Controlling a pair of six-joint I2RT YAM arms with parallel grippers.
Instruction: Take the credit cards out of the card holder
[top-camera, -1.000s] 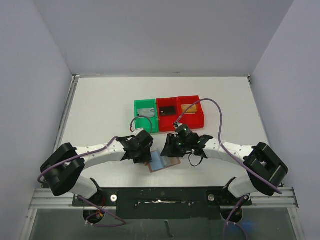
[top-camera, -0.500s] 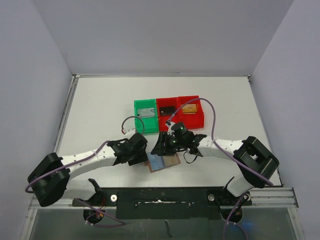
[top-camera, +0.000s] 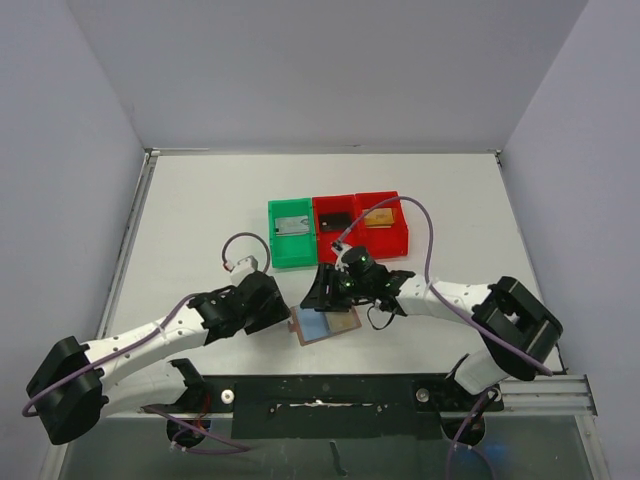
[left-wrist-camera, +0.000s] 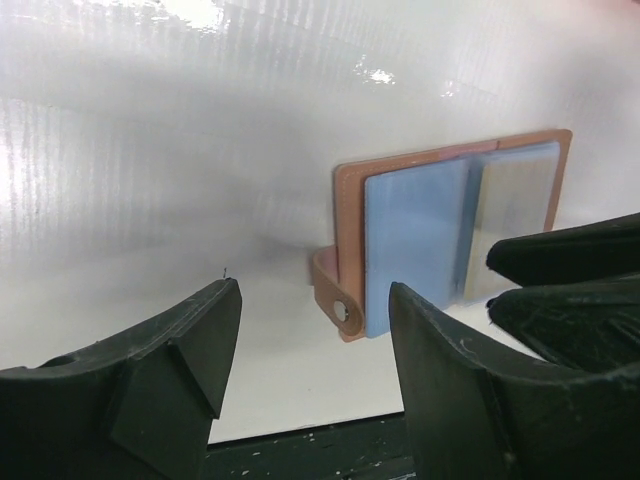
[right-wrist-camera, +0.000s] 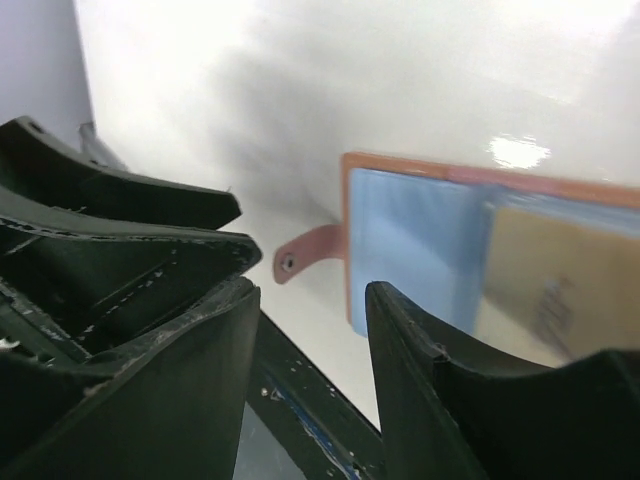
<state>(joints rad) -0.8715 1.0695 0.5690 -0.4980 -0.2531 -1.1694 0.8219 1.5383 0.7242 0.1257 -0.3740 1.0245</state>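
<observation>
1. The card holder (top-camera: 325, 325) lies opened flat on the worktop (top-camera: 200, 220), close to its near edge and between the two arms. Its light-blue lining (left-wrist-camera: 415, 240) faces up, and its snap tab (left-wrist-camera: 335, 295) sticks out toward the left arm.
2. A tan card (right-wrist-camera: 545, 290) shows in the half away from the tab. I cannot tell whether more cards sit beneath it or in the blue half.
3. The left fingers (left-wrist-camera: 150, 385) are spread with nothing between them. They are low over the worktop just beside the tab edge and not touching the holder.
4. The right fingers (right-wrist-camera: 450, 400) are also spread and empty, hanging just above the holder.
5. The step in hand looks like securing the holder and getting a first hold on the tan card.
6. To do it well, one set of fingers should press the tab side flat so the holder cannot slide. The other should then take only the card's free edge and draw it out low and straight along the pocket.
7. Which way the pocket opens is not clear, so the pull direction needs checking first.
8. The card lies thin against the lining, so a pinch from above may catch the lining or drag the whole holder toward the near edge.
</observation>
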